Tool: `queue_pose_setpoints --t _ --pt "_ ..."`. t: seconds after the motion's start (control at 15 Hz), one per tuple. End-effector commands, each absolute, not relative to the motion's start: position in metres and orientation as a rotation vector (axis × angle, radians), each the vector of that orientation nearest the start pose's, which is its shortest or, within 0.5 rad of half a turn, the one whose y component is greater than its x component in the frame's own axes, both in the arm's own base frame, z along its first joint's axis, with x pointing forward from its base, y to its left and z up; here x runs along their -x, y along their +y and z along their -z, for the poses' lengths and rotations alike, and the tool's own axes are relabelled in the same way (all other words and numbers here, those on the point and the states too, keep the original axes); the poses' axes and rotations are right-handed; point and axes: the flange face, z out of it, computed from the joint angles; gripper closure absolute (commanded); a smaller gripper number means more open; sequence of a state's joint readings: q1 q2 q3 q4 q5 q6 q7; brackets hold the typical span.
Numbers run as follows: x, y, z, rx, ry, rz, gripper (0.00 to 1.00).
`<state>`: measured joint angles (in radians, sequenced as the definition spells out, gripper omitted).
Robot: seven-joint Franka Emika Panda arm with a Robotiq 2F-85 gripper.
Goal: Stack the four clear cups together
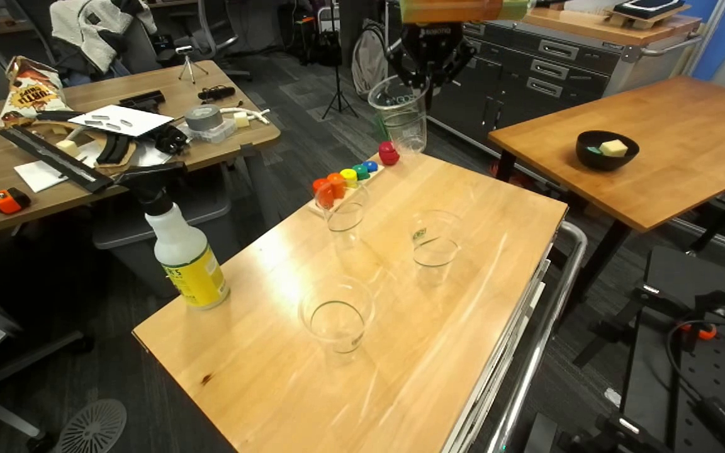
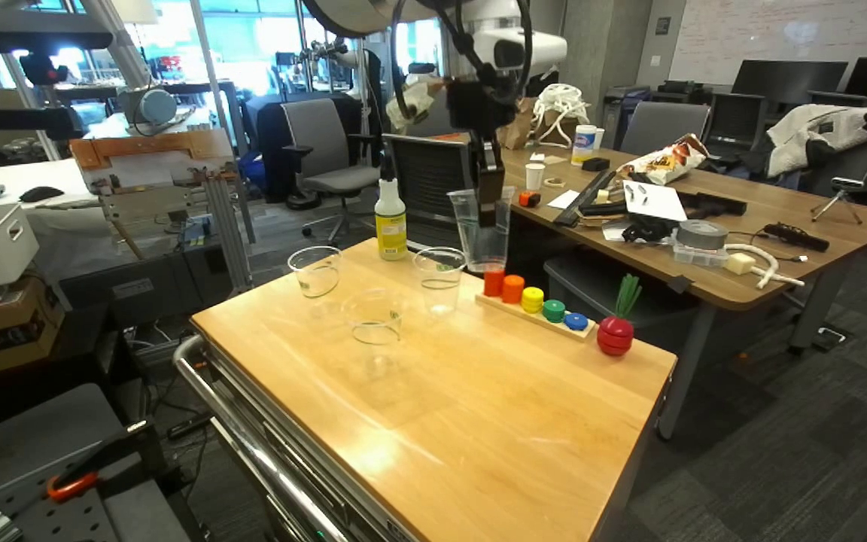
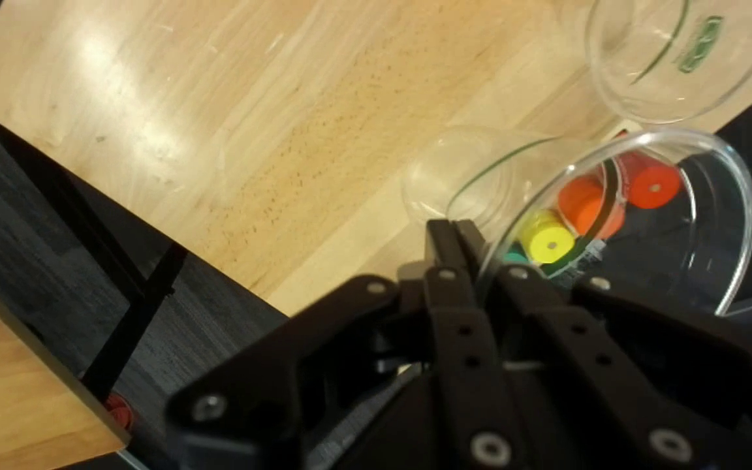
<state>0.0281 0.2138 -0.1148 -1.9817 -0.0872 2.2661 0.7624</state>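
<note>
My gripper (image 1: 427,82) is shut on one clear cup (image 1: 408,126), pinching its wall at the rim. That cup hangs above the table, roughly upright, near the coloured blocks. In the wrist view its rim (image 3: 746,196) curves out to the right from between the fingers. Three other clear cups stand apart on the wooden table: a cup by the blocks (image 1: 345,221), a cup toward the metal-handle side (image 1: 436,251), and a cup nearest the camera (image 1: 337,318) in that exterior view. A standing cup with a green logo (image 3: 701,44) shows at the wrist view's upper right.
A spray bottle (image 2: 391,229) with a yellow label stands at the table's edge. Colourful blocks (image 2: 532,299) on a wooden strip and a red radish toy (image 2: 615,336) line the same edge. A metal handle bar (image 1: 545,340) runs along the opposite side.
</note>
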Motion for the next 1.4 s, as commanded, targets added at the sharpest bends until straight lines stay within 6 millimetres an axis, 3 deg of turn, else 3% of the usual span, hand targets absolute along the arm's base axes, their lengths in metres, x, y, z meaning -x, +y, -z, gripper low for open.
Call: queue_pose_setpoints --t 0.0,0.27,0.6,0.8,0.93,1.33 --pt "-0.605 -0.012 -0.408 2.886 1.170 0.168 0.97" --pt "-0.613 0.034 -0.396 2.866 1.073 0.152 0.98" --pt "-0.611 0.073 -0.350 2.909 0.951 0.086 0.99" --pt "-0.617 0.082 -0.324 2.930 0.922 0.133 0.99" --pt "-0.623 0.081 -0.318 2.919 0.926 0.169 0.99" --pt "-0.629 0.069 -0.328 2.861 0.925 0.254 0.99"
